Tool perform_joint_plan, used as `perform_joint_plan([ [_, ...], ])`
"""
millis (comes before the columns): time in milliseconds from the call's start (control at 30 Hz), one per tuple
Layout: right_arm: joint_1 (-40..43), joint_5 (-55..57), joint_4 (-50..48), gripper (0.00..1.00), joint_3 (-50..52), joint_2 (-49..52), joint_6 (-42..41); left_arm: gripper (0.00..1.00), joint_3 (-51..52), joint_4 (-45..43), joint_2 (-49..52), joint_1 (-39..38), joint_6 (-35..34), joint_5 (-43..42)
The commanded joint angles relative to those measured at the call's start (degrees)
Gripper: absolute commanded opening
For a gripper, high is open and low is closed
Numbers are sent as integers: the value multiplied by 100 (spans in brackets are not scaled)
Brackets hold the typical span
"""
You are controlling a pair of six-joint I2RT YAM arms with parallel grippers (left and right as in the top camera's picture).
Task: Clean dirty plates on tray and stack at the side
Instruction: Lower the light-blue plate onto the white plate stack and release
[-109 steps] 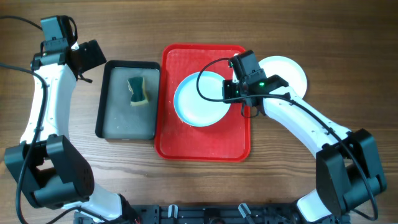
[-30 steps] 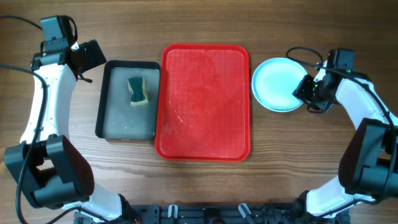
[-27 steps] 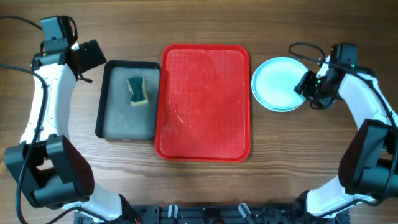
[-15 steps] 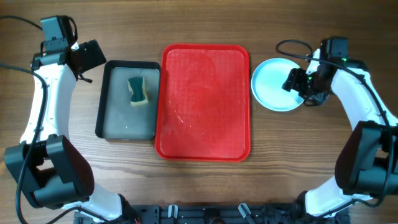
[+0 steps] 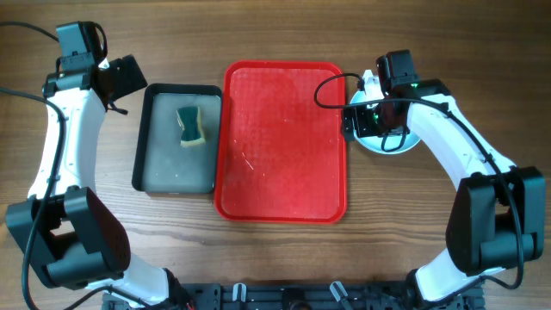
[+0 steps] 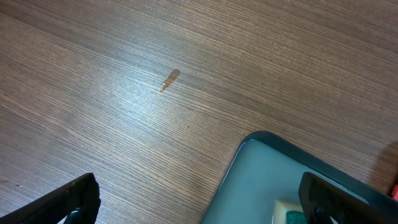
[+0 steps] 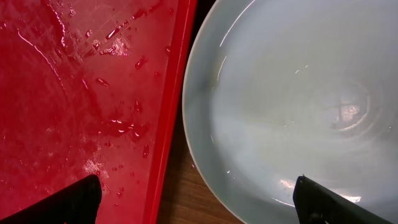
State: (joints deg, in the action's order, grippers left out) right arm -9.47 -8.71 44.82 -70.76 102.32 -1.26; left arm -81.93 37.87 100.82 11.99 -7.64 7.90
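Far left, the left claw (image 6: 200,200) hangs spread over the desk (image 6: 155,93) beside the grey pan (image 5: 164,172), the red tray (image 5: 284,164) lies wet and bare, and just right of it the plates (image 7: 298,106) rest, seemingly stacked, under the spread right claw (image 7: 202,198), which should lift straight up, nudging nothing.

The red tray (image 5: 284,164) lies flat at the centre of the overhead frame, its surface wet with droplets and streaks. A pale blue plate (image 7: 298,106) lies flat just beside its right rim, glossy and clean-looking.
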Motion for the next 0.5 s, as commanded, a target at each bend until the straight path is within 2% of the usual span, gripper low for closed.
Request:
perform_joint_plan([
  [0,4,96,-146,100,-92,44,105,100,-48,-15,-20,24,-52,55],
  [467,4,96,-1187,100,-92,44,107,100,-48,-15,-20,24,-52,55],
])
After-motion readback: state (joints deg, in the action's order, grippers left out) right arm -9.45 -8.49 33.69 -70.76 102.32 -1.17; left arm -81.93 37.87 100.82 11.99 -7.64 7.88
